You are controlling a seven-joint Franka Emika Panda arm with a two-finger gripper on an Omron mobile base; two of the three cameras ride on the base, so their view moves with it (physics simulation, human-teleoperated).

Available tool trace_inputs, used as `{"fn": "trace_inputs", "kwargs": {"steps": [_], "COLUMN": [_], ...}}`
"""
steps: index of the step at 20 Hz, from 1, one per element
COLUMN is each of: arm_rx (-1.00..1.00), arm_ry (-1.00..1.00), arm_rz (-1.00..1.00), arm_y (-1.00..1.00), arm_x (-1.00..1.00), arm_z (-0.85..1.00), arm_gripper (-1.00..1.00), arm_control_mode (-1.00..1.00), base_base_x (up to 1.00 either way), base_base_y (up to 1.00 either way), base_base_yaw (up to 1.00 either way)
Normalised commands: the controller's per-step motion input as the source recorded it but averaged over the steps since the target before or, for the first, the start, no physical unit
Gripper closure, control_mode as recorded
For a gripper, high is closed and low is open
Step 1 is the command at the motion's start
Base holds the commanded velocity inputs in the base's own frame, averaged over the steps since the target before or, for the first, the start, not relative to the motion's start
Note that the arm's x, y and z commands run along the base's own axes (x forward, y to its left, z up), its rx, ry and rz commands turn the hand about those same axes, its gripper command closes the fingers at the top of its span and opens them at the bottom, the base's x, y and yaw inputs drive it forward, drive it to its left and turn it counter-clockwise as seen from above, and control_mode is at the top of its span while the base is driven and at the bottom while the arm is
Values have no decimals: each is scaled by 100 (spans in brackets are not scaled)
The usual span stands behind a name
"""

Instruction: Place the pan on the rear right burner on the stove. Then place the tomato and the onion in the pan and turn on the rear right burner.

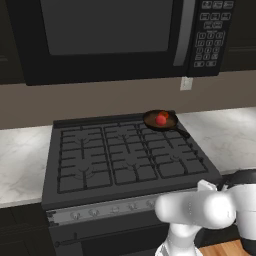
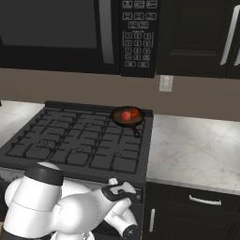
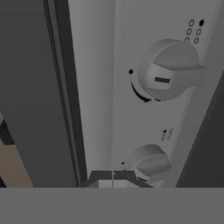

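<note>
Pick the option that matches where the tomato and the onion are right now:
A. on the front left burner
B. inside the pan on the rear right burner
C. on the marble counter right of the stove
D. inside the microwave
B: the tomato and the onion lie together inside the pan, which sits on the rear right burner of the stove.

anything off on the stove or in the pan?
Nothing stands out. The pan sits flat on the rear right burner with the tomato and onion inside, handle toward the counter. No spill or damage shows.
</note>
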Motion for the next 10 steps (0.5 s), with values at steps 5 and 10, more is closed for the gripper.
{"fn": "trace_inputs", "kwargs": {"steps": [5, 10], "arm_rx": [0, 1], "arm_ry": [0, 0], "arm_rz": [-4, -1], "arm_y": [0, 1], "arm_x": [0, 1], "arm_z": [-22, -18], "arm_gripper": [100, 100], "arm_control_mode": [-100, -100], "base_base_x": [0, 0], "base_base_y": [0, 0], "base_base_yaw": [0, 0]}}
